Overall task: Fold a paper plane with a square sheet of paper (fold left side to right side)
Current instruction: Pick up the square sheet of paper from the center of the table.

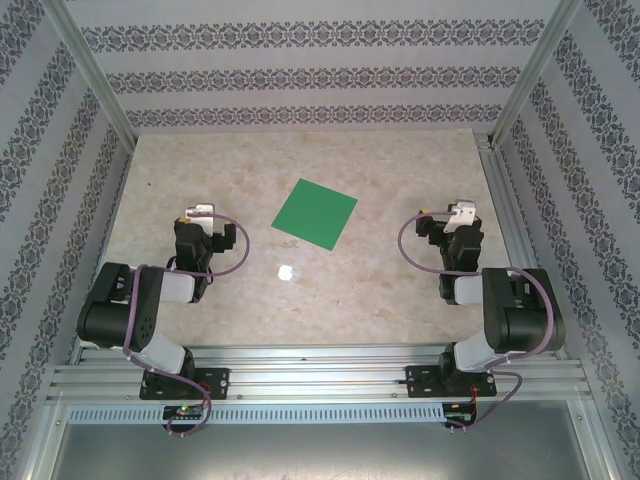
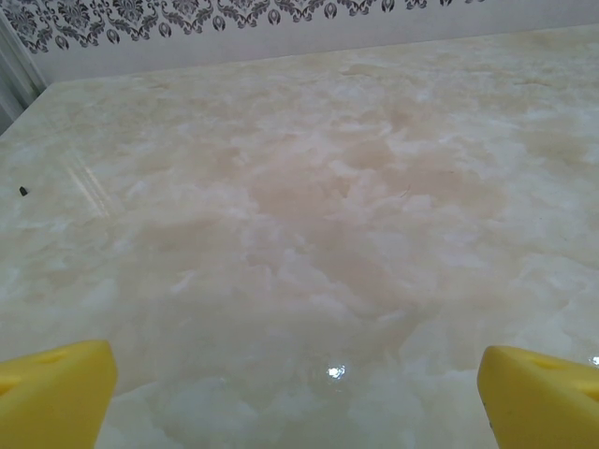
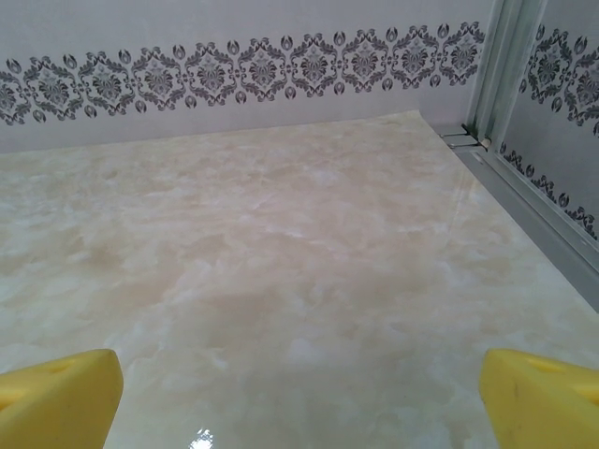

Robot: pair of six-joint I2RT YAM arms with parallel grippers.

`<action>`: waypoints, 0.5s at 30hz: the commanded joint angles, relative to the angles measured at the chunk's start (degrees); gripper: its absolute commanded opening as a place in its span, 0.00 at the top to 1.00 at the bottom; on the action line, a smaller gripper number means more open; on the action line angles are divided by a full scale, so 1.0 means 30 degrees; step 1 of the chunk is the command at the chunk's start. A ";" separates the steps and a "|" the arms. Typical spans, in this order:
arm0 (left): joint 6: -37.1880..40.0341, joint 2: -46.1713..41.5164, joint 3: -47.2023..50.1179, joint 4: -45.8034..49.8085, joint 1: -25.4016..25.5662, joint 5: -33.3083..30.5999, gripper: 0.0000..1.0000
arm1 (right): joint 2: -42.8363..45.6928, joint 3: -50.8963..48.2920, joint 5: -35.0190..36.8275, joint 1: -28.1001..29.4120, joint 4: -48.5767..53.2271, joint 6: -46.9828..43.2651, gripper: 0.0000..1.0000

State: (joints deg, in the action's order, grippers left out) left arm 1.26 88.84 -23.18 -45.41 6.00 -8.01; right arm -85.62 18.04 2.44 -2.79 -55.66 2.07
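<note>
The square sheet of paper [image 1: 315, 213] is bright green and lies flat and uncreased on the marble table, turned like a diamond, in the far middle. A paper plane is out of view. My left gripper [image 1: 198, 212] moves above the table to the left of the sheet, well apart from it. In the left wrist view the gripper [image 2: 298, 398] is open, yellow fingers [image 2: 56, 393] wide apart over bare table. My right gripper [image 1: 462, 212] moves above the table to the right of the sheet, also apart from it. In the right wrist view the gripper [image 3: 299, 398] is open too, with nothing between its yellow fingers [image 3: 543, 398].
Patterned walls and metal posts [image 1: 95, 85] enclose the table. A metal rail [image 3: 533, 201] runs along the right edge. A small white shiny spot [image 1: 285, 271] glints near the middle front, and a tiny dark speck [image 2: 22, 191] lies at the far left.
</note>
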 commanded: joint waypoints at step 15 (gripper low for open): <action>-0.9418 -0.5671 -0.7974 1.9078 0.0175 0.8965 0.00 | 0.9952 0.6320 -0.2456 0.3430 2.0713 0.7282 0.03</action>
State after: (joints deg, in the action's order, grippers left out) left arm -16.91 68.14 -46.35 -2.26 5.80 6.68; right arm -52.99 34.20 -0.32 4.12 -8.84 17.52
